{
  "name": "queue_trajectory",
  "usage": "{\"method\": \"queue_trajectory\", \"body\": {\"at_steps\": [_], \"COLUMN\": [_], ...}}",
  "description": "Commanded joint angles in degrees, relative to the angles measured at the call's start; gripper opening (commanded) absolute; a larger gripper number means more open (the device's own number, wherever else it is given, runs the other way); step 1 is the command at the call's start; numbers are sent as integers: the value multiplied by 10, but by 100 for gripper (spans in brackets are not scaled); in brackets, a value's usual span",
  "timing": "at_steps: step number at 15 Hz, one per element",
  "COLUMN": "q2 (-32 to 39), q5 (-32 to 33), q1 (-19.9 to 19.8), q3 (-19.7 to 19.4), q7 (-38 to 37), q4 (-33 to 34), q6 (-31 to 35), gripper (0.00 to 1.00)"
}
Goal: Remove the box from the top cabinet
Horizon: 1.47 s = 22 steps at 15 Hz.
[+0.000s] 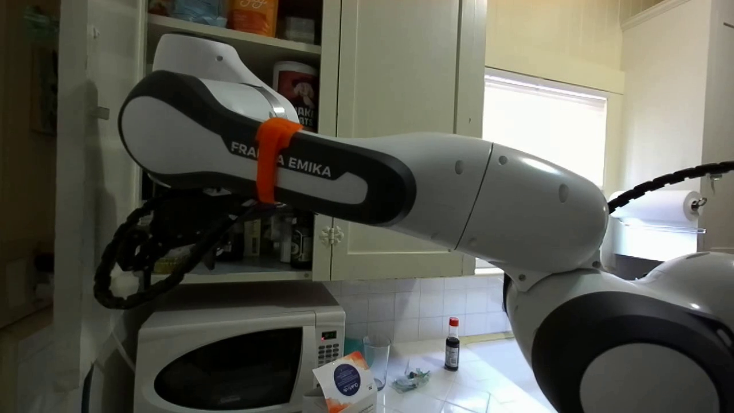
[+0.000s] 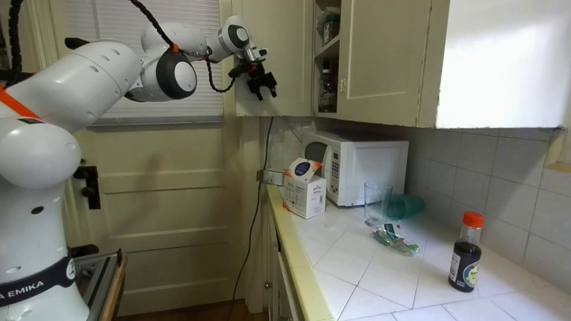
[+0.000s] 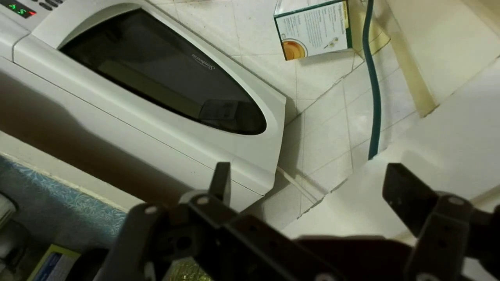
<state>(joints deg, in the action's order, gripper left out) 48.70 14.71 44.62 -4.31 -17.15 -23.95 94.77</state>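
Note:
The top cabinet [image 1: 401, 126] is white with panelled doors, and also shows in an exterior view [image 2: 386, 67]. Its left door [image 2: 287, 84] stands open and its shelves hold boxes and bottles. An orange pack [image 1: 254, 16] sits on the upper shelf, and a pale narrow box [image 1: 252, 238] on the lower shelf. In the wrist view a box with a yellow-green edge [image 3: 54, 265] lies at lower left on the shelf. Which box is meant, I cannot tell. My gripper [image 3: 308, 179] is open and empty, pointing downward beside the open door [image 2: 266, 95]; the arm partly hides the shelves.
The white microwave [image 1: 241, 321] stands under the cabinet. On the counter are an opened white-orange box [image 2: 305, 194], a tea box [image 3: 312, 31], a glass [image 2: 377, 203], a teal cup [image 2: 405, 206], a plastic packet [image 2: 395, 240] and a sauce bottle [image 2: 465, 258]. A cable [image 3: 373, 86] hangs nearby.

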Motion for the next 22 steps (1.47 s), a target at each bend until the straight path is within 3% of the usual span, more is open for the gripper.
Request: {"method": "queue_trajectory", "body": {"at_steps": [1, 4, 5, 6, 13, 20, 22], "q2": [-5, -7, -11, -4, -4, -50, -74], "q5": [-12, -24, -34, -12, -21, -59, -78], "q1": [-8, -11, -14, -7, -11, -78, -98], "q3": [12, 16, 17, 8, 10, 32, 46], "q7": [29, -12, -55, -13, -47, -32, -19], "q4": [0, -1, -6, -2, -1, 1, -10], "q6": [6, -3, -29, -3, -10, -32, -67], "gripper": [100, 100, 100, 100, 100, 100, 100]}}
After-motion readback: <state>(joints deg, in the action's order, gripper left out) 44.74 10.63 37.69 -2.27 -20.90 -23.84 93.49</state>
